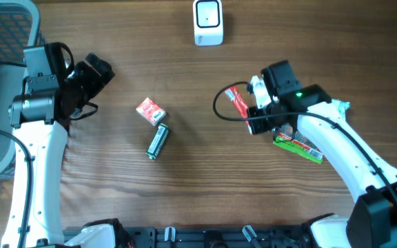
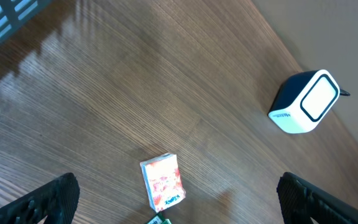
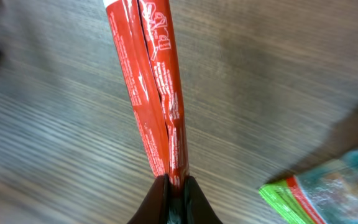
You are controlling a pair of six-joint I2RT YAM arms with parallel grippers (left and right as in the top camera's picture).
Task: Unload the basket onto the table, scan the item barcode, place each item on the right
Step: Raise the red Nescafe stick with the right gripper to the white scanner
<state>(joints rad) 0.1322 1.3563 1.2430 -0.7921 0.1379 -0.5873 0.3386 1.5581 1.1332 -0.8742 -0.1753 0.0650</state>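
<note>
White lettering on red packet [image 3: 149, 93], pinched between right fingers [image 3: 201, 209], is unreadable.

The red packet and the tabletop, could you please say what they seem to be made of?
Red packet: likely thin glossy plastic film; it shines and shows a lengthwise seam. Tabletop: wood or wood-look laminate, matte, with fine grain lines.

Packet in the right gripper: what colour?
Red with white print; the packet shows best in right wrist view.

Your arms [image 1: 29, 179] are white shells with chunky black joints; left gripper [image 1: 98, 72] and right gripper [image 3: 174, 190] are black too, thin black cable [image 1: 217, 107] looping off each wrist, green LED [image 1: 299, 95] on the right.
</note>
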